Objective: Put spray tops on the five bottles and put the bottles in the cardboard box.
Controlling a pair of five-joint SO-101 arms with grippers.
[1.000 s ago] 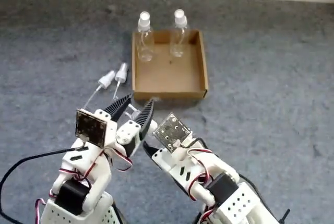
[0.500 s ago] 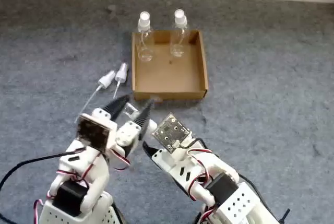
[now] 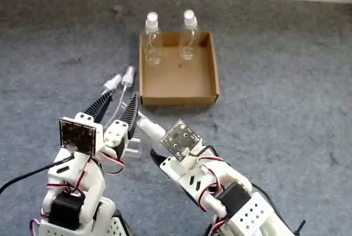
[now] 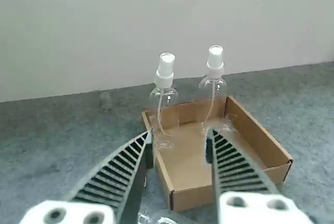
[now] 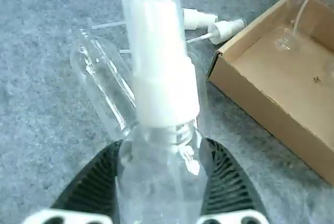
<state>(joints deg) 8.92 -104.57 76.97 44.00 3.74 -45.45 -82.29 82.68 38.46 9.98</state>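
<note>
High: my left claw point(image 3: 118, 101) part open, empty, beside loose tops point(image 3: 120, 79); box point(image 3: 215, 76) ahead holds two bottles point(image 3: 153, 43). Left wrist: box sits beyond my spread jaws. Right wrist: my right claw point(image 5: 162, 182) clamped on capped bottle point(image 5: 162, 145), bare bottle point(image 5: 99, 78) lying just beside.

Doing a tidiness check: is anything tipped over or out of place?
A clear bottle lies on its side on the carpet beside the capped bottle in the right gripper; two loose spray tops lie beside the cardboard box.
</note>
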